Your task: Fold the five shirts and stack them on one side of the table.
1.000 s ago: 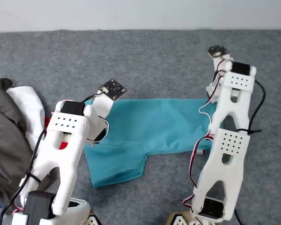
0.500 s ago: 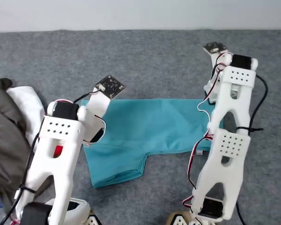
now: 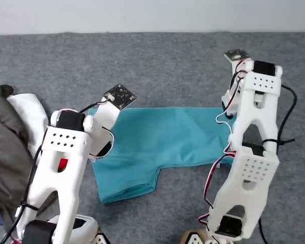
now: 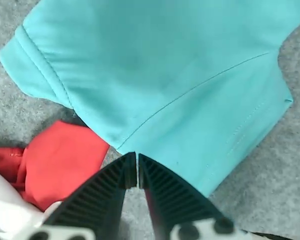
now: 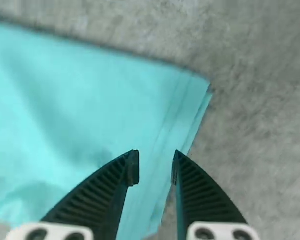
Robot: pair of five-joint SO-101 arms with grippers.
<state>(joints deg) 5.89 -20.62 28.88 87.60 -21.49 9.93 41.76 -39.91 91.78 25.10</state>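
The left arm covered the far left corner of the teal shirt in the high view, and the right arm hid the shirt's right end, so neither side of the cloth could be followed to its corner there. The shirt lay flat on the grey table between the two arms, a wide band with a narrower flap running toward the arm bases on the left. In the left wrist view the left gripper was closed, its jaws pressed almost together with nothing seen between them, just over a stitched hem of the shirt; whether the tips touched the cloth could not be told. The right gripper was slightly parted and empty, its jaws either side of the folded edge near a corner of the shirt. A red cloth lay just beside the shirt's hem, close under the left gripper. Farther left sat a white garment and a dark garment, the dark one cut off by the picture's edge. Beyond the shirt's far edge, grey table surface ran back to a pale wall.
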